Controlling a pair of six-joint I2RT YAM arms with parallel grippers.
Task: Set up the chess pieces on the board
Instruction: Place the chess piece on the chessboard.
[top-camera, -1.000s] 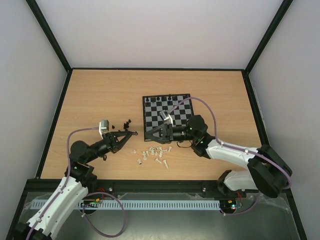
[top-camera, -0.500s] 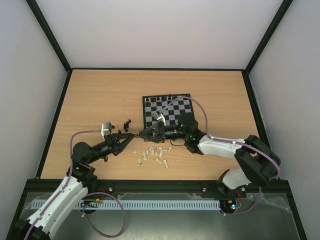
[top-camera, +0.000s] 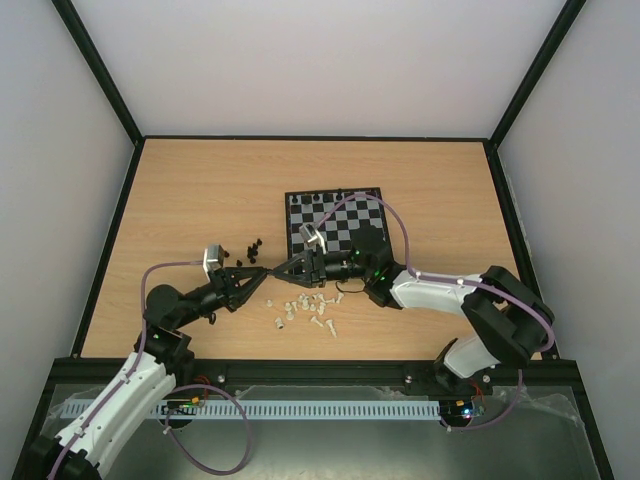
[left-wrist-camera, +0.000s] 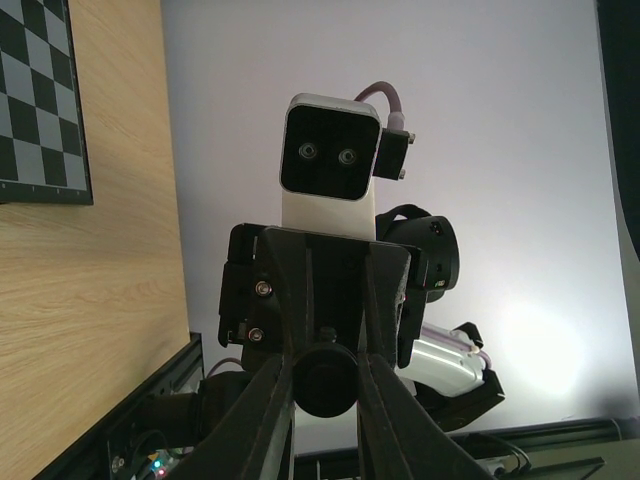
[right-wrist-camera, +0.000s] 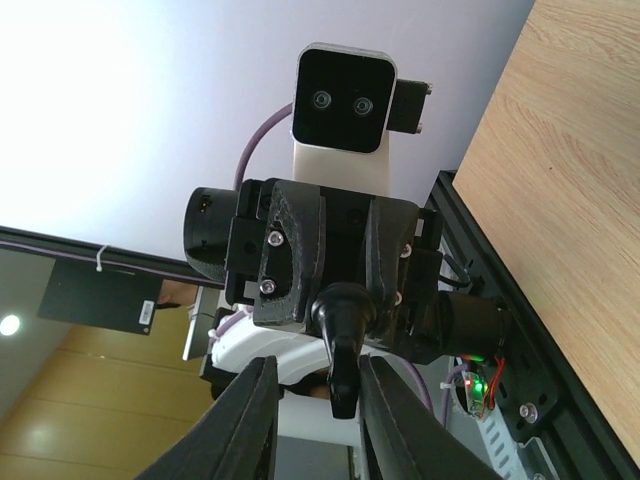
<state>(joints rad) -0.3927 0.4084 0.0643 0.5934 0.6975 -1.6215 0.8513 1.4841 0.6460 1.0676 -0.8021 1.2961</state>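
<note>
Several cream chess pieces (top-camera: 308, 305) are lying scattered on the worktop (top-camera: 200, 190), just to the near side of the right gripper (top-camera: 278, 267) and slightly to its right. Above that scatter the left gripper (top-camera: 266, 268) and the right one are meeting tip to tip, both held well above the bare wood. The left gripper is closing its fingers (left-wrist-camera: 262, 410) on a single black chess piece (right-wrist-camera: 341, 350), gripping it by the wide round end. The piece's narrow end is pointing into the right gripper, whose jaws are standing a little apart around it; one finger is sitting close against the piece while a small gap is showing on the other side, so it is not clearly pinching anything. A few loose black chess pieces (top-camera: 250, 246) are lying just beyond the left gripper. The board (top-camera: 305, 215) is lying flat beyond the right gripper and to its right, partly under that arm, with several black pieces (top-camera: 318, 200) standing along its far row.
</note>
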